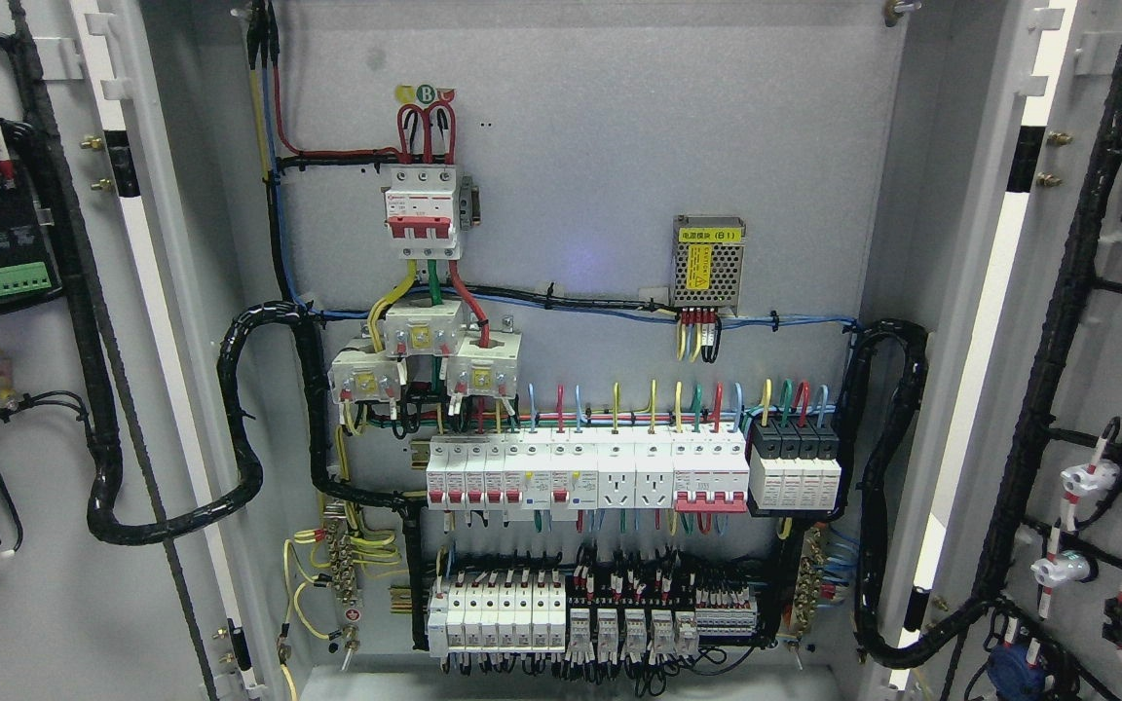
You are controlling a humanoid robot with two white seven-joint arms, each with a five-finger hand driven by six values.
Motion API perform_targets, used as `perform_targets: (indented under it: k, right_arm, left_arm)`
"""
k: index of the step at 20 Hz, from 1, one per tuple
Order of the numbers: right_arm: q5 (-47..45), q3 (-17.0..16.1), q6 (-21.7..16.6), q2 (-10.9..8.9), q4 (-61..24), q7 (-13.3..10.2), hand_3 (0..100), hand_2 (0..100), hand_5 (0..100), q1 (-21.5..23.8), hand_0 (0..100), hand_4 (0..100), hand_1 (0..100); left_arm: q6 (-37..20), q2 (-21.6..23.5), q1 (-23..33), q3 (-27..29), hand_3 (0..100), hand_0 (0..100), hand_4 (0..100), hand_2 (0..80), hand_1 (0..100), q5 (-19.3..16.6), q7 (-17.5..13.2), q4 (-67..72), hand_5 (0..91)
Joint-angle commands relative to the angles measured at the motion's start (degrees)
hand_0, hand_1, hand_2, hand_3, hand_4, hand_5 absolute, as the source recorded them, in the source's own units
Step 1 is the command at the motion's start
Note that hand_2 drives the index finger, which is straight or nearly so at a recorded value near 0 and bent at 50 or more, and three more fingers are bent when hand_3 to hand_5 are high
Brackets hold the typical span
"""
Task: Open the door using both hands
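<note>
The grey electrical cabinet stands with both doors swung wide. The left door (25, 584) shows its inner face with black cable looms and a green terminal block. The right door (1097, 321) shows its inner face with wired pushbutton backs. Between them the back panel (600, 146) is exposed. Neither of my hands nor any arm shows in the head view.
The back panel carries a red-and-white main breaker (420, 214), a small meshed power supply (708, 261), rows of white breakers (585, 472) and terminal blocks (561, 613). Thick black cable bundles (240, 419) loop from the panel to each door.
</note>
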Motion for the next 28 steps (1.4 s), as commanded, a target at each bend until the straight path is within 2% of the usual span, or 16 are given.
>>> perform_targets:
  k: [1,3,5,7,9,13,15,18,21,22,25,28]
  right_arm:
    - [3.4,0.7,9.7,9.62,28.3,-0.6,0,0,0,-7.6,39,0,0]
    - [6.2,0.6,13.7,9.97,31.4,-0.6,0,0,0,-10.4,39,0,0]
    - [8.7,0.5,16.3,11.89,33.9,-0.6,0,0,0,-13.1,39,0,0]
    - [9.9,0.2,18.9,12.96,36.4,-0.6,0,0,0,-14.9,39,0,0]
    - [10.9,0.1,22.9,14.27,37.5,-1.0,0,0,0,-17.3,39,0,0]
    - [12.5,-1.7,33.0,14.72,37.8,-5.3,0,0,0,-20.6,39,0,0]
    - [15.1,-2.2,36.5,14.72,37.6,-6.0,0,0,0,-21.6,39,0,0]
    - [17.4,-2.5,39.2,14.81,37.3,-6.1,0,0,0,-22.3,39,0,0]
    - [17.8,-2.4,40.4,15.95,36.4,-6.3,0,0,0,-22.3,39,0,0]
    - [17.8,-2.3,40.4,16.04,36.4,-6.9,0,0,0,-22.3,39,0,0]
    - [17.9,-2.2,40.4,16.48,36.2,-11.9,0,0,0,-22.2,39,0,0]
    - [18.0,-2.3,40.4,16.56,34.6,-12.2,0,0,0,-21.8,39,0,0]
  left_arm:
    - [-0.3,-3.1,-8.6,-0.5,0,0,0,0.0,0,-0.3,0.0,34.2,0.0]
    - [-0.3,-4.5,-12.4,-0.1,0,0,0,0.0,0,0.2,0.0,40.0,0.0]
    - [-0.3,-5.4,-15.6,0.8,0,0,0,0.0,0,0.5,0.0,45.7,0.0]
    - [-0.3,-6.6,-18.9,2.9,0,0,0,0.0,0,0.4,0.0,50.9,0.0]
    - [-0.2,-7.4,-21.7,4.2,0,0,0,0.0,0,0.5,0.0,55.4,0.0]
    - [0.7,-8.9,-27.4,7.8,0,0,0,0.0,0,0.6,0.0,64.6,0.0]
    - [3.2,-9.3,-29.3,10.1,0,0,0,0.0,0,0.6,0.1,67.8,0.0]
    - [6.3,-9.4,-30.0,12.6,0,0,0,0.0,0,0.6,0.2,69.0,0.0]
    - [9.9,-9.4,-30.0,13.8,0,0,0,0.0,0,0.6,0.5,69.3,0.0]
    - [10.9,-9.4,-30.0,14.4,0,0,0,0.0,0,0.6,0.5,69.3,0.0]
    - [12.0,-9.4,-30.0,14.9,0,0,0,0.0,0,0.5,0.5,69.3,0.0]
    - [12.0,-9.4,-30.0,14.9,0,0,0,0.0,0,0.4,0.5,69.3,0.0]
